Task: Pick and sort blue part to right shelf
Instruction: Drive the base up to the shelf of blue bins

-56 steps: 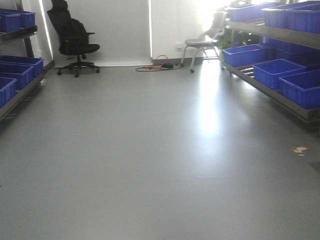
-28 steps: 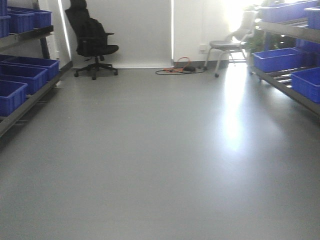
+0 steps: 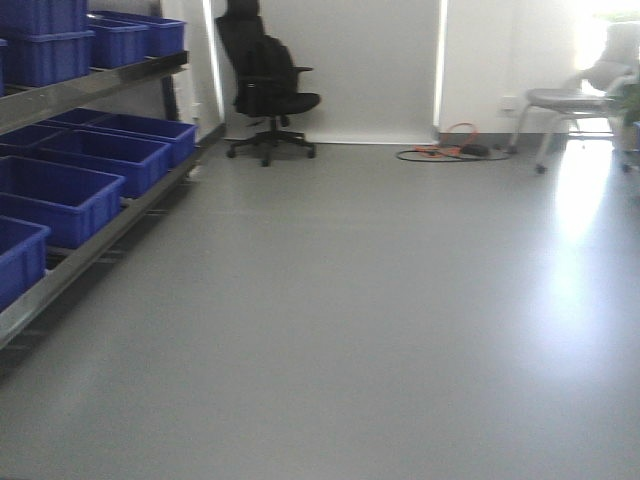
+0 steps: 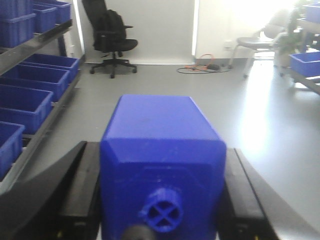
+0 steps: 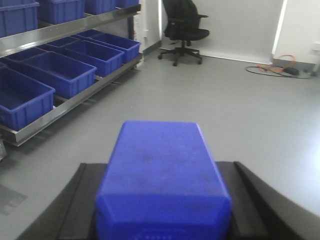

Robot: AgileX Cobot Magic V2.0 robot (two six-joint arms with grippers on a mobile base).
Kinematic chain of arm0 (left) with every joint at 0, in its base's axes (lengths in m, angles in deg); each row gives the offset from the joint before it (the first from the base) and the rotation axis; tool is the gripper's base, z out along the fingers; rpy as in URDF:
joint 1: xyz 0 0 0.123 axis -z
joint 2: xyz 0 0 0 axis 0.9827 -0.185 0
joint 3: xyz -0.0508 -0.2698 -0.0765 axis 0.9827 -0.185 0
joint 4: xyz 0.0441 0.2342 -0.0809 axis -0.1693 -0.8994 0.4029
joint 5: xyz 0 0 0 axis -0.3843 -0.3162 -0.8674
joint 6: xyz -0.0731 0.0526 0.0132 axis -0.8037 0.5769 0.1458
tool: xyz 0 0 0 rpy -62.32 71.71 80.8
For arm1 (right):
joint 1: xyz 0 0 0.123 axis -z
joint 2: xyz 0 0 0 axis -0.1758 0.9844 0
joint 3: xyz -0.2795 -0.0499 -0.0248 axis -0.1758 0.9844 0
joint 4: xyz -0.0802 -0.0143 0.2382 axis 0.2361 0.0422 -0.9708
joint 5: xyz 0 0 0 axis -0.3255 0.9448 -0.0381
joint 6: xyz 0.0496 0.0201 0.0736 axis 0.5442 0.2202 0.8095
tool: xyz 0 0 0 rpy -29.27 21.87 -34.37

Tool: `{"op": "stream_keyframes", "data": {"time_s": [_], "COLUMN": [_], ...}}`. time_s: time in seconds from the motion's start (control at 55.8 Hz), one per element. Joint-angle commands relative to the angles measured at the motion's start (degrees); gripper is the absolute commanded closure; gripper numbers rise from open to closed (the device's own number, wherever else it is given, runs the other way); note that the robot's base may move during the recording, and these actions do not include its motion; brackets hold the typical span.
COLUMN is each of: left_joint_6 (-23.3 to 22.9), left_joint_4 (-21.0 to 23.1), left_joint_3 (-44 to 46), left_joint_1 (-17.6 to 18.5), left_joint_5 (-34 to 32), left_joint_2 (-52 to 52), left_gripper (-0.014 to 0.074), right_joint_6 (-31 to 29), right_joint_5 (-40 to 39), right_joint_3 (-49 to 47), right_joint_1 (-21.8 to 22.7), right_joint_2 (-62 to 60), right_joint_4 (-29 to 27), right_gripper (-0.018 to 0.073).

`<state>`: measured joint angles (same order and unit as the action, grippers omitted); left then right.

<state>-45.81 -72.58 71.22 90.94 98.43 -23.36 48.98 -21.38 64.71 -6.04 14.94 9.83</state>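
In the left wrist view, a blue part (image 4: 162, 145), a blocky box with a round cross-shaped stub on its near face, sits between the black fingers (image 4: 80, 185) of my left gripper (image 4: 161, 155), which is shut on it. The right wrist view shows a second blue part (image 5: 162, 175), a smooth rectangular block, with my right gripper (image 5: 162, 172) shut on it between its fingers (image 5: 250, 200). Only a corner of the right shelf (image 4: 307, 75) with a blue bin (image 4: 305, 62) shows, far right in the left wrist view. Neither gripper appears in the front view.
A metal shelf (image 3: 95, 240) with several blue bins (image 3: 60, 195) runs along the left. A black office chair (image 3: 265, 85) stands at the back wall. Cables (image 3: 455, 152) lie on the grey floor (image 3: 380, 300). A grey chair (image 3: 575, 100) stands at the back right.
The front view has swung left: the right shelf has slid out of frame, the left shelf now fills the left side, and the black chair has shifted right.
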Motion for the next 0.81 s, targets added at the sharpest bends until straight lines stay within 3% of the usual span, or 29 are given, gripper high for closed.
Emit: {"op": "stream_keyframes", "data": {"time_s": [0.0, 0.789], "left_joint_6": [-0.49, -0.49], "left_joint_4": [0.37, 0.37], "left_joint_3": [1.71, 1.71], "left_joint_1": [0.01, 0.01], "left_joint_5": [-5.41, -5.41], "left_joint_2": [-0.42, -0.42], "left_gripper": [0.0261, 0.0261], "right_joint_6": [-0.53, -0.53], "right_joint_5": [-5.38, -5.38], "right_joint_3": [-1.81, -1.81], "right_joint_1": [0.08, 0.08], "right_joint_2": [1.23, 1.23], "right_joint_4": [0.48, 0.48], "right_gripper": [0.0407, 0.0407]}}
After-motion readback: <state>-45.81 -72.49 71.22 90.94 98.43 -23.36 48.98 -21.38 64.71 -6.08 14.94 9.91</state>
